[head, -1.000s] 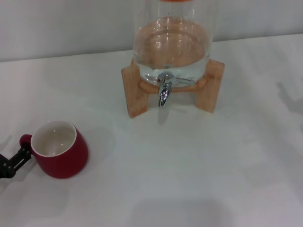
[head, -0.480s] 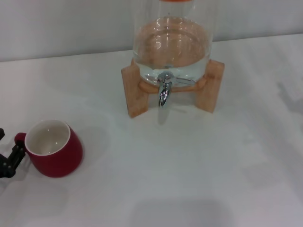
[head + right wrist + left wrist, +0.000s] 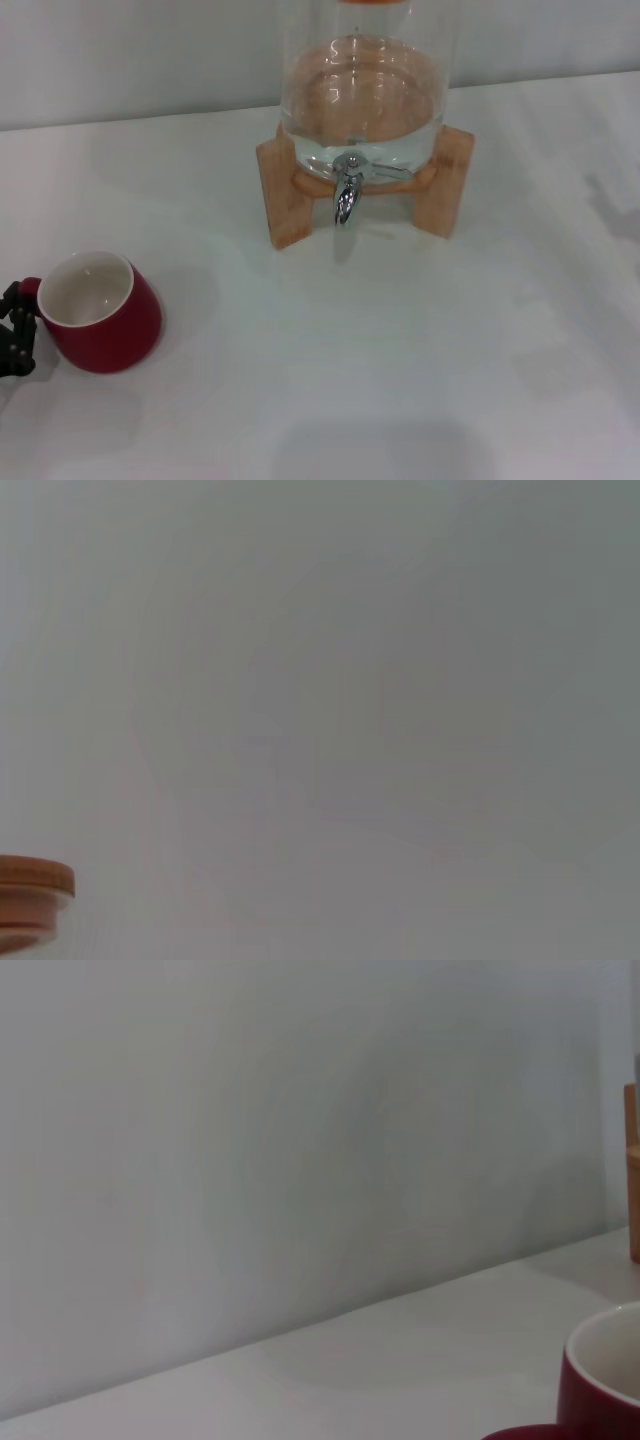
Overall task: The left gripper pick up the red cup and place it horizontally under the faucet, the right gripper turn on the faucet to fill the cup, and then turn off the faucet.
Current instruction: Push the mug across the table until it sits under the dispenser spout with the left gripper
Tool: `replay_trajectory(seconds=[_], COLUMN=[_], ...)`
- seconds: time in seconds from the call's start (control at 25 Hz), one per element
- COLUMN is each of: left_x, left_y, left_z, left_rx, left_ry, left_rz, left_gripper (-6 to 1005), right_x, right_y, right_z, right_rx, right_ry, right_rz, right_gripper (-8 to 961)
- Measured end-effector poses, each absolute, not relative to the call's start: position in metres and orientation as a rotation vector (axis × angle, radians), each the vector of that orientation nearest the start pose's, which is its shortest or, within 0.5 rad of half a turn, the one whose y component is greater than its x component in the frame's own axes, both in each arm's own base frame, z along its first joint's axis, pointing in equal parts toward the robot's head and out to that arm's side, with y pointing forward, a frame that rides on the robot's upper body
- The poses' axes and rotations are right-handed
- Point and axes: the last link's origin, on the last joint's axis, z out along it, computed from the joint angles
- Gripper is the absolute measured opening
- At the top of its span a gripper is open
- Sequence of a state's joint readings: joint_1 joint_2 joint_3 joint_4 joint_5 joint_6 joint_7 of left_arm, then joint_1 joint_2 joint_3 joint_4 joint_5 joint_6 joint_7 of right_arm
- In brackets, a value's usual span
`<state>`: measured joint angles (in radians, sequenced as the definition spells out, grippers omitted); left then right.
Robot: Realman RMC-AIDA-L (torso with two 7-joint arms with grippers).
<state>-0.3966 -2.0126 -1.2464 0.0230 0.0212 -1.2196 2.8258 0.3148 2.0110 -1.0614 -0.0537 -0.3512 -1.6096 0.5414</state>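
Pick-up step: left tool [image 3: 14, 325], fingers at the handle of the red cup [image 3: 98, 313] but grip state indeterminate, cup upright on surface [image 3: 400, 350] just beside tool, faucet [image 3: 347, 190] well beyond; next needs secure hold, then carry under spout.

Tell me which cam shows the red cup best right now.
Head view: the whole red cup shows, upright on the table, white inside visible, with the left gripper at its handle side. The left wrist view catches only a slice of its rim and wall. The right wrist view shows none of it.
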Motion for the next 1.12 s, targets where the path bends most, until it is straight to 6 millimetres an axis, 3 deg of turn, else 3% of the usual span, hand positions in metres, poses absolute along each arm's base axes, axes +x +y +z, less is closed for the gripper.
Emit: replay_trajectory(seconds=[0.24, 1.12], left_x=[-0.3682, -0.3602], left_y=[0.2882, 0.2958], left_z=[-0.0219, -0.0249], left_rx=[-2.012, -2.037], left_ry=[-0.481, -0.453], left_rz=[-0.502, -0.513], left_gripper=[91, 92], right_x=[0.3542, 0.3523], right_y=[0.2738, 0.2755], right_z=[0.0729, 0.0714], right_rx=[-1.404, -1.417], right_ry=[0.453, 0.451], right_rz=[1.06, 1.063], right_gripper=[798, 798])
